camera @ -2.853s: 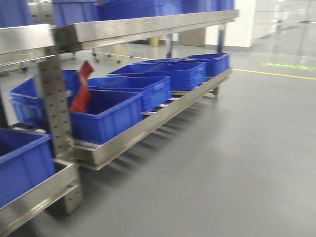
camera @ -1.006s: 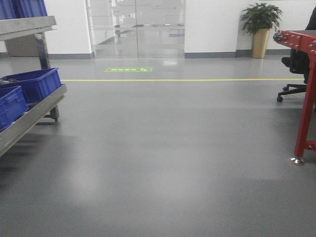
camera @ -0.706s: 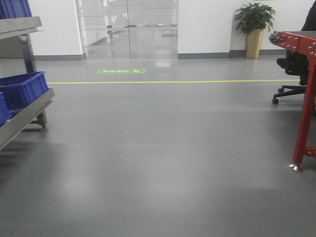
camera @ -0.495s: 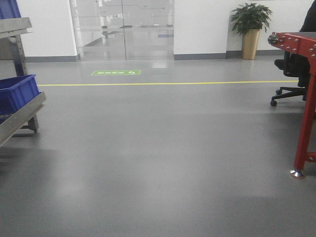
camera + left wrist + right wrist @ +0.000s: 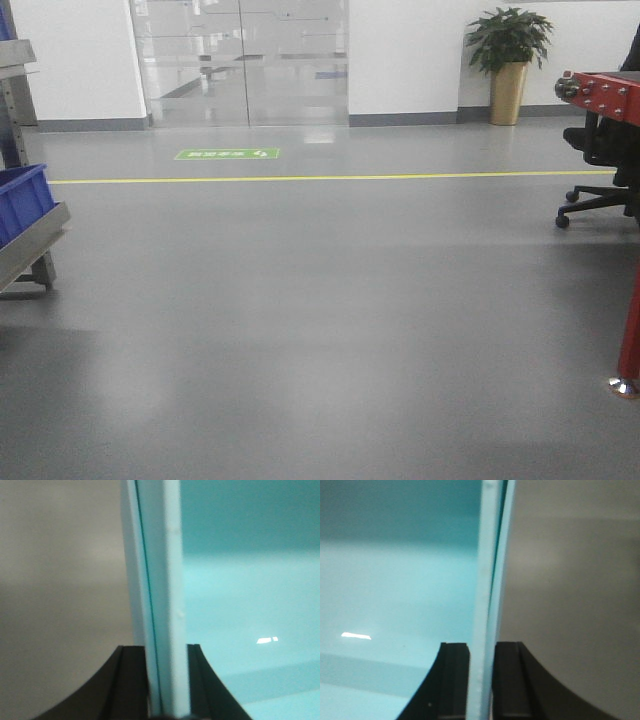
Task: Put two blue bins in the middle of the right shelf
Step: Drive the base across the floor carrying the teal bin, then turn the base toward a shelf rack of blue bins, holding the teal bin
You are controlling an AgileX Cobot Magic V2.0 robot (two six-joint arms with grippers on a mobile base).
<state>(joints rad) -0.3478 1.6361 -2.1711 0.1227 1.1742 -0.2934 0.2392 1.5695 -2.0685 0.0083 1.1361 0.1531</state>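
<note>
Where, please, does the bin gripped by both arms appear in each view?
Front: not in it; the rack bin, far left, is another.
Left wrist: bin wall upright at centre, between the jaws.
Right wrist: bin wall upright at centre, between the jaws.
Shared: grey floor.

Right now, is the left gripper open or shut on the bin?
Shut: the left gripper clamps the bin wall between its black fingers, no gap showing either side.
</note>
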